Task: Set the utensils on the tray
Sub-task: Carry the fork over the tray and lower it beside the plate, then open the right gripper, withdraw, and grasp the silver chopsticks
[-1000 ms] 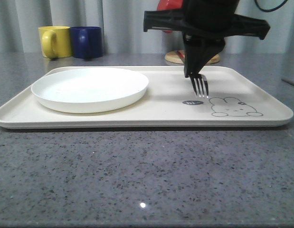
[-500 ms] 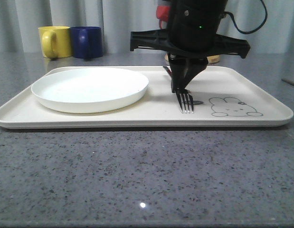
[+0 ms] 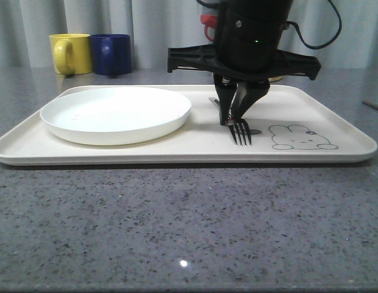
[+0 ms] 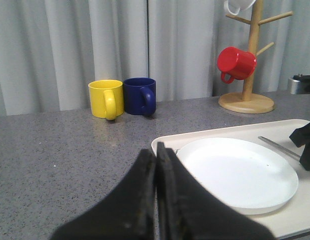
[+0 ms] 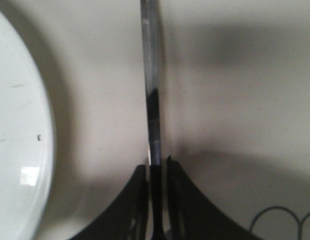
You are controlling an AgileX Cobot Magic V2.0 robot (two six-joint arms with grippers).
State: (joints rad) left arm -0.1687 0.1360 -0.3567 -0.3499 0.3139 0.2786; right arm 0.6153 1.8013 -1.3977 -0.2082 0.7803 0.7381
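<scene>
One fork point(image 3: 240, 130) lies on the tray point(image 3: 335, 155), the right gripper point(image 3: 238, 116) pinching it loosely; next, release and lift. Left gripper point(image 4: 156, 165) fingers are pressed together.

Some things are hidden or cut off

The right gripper point(image 3: 239, 113) hides much of the fork point(image 3: 240, 130) handle; the plate point(image 5: 17, 150) is in full view.
</scene>
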